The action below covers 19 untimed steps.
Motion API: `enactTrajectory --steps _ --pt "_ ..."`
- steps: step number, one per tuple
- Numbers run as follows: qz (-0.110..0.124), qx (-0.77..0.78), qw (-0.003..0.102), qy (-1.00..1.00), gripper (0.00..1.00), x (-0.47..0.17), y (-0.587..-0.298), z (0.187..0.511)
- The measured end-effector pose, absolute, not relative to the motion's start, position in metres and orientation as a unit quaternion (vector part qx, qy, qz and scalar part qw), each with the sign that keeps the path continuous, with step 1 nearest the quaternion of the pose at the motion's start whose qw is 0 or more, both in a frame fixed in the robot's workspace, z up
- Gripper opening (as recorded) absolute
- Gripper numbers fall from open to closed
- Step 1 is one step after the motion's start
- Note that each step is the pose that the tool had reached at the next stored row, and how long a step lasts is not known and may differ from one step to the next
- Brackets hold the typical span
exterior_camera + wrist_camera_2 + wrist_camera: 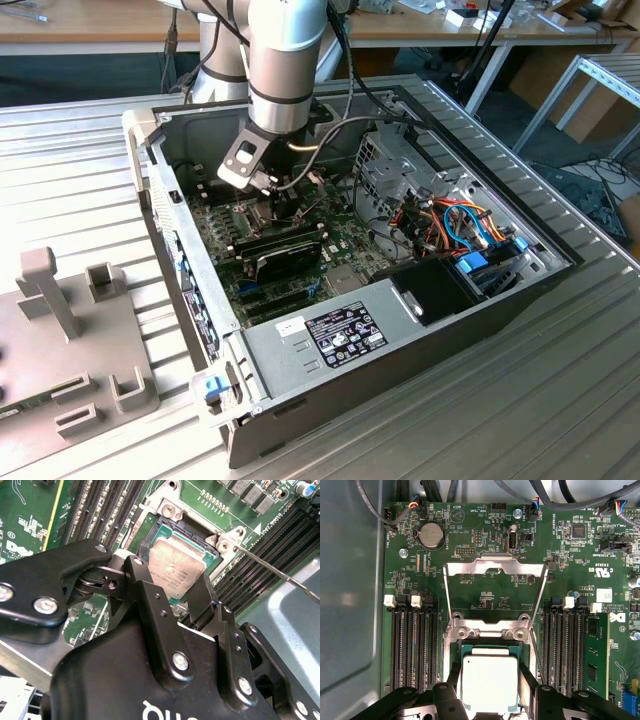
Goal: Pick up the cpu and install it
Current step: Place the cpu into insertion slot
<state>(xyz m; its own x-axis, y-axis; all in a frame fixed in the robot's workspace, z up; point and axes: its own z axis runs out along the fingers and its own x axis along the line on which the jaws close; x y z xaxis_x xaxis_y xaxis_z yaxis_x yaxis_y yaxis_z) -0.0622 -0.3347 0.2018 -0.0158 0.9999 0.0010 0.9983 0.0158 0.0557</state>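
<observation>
The cpu (490, 685), a small square chip with a dull silver top, lies low over the dark socket (172, 526) on the green motherboard (485, 597). My gripper (490, 680) reaches down inside the open computer case (500, 300). Its black fingers (456, 677) press against two opposite edges of the cpu (175, 567), so it is shut on the chip. The shiny retention frame (495, 566) stands hinged open beyond the socket. In the exterior view the gripper (285, 200) is at the board's middle, and the arm hides the chip.
Memory slots (415, 645) flank the socket, with a green module (595, 650) in one. A thin metal lever (272, 570) runs beside the socket. A black card (285, 255), a power supply (340, 330) and coloured cables (460, 225) fill the case. A grey fixture (60, 300) stands outside.
</observation>
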Motion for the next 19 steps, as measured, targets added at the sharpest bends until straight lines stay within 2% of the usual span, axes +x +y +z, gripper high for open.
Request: enactTrajectory --steps 19 --pt "0.02 0.701 0.019 0.712 0.55 -0.0615 -0.3347 0.1978"
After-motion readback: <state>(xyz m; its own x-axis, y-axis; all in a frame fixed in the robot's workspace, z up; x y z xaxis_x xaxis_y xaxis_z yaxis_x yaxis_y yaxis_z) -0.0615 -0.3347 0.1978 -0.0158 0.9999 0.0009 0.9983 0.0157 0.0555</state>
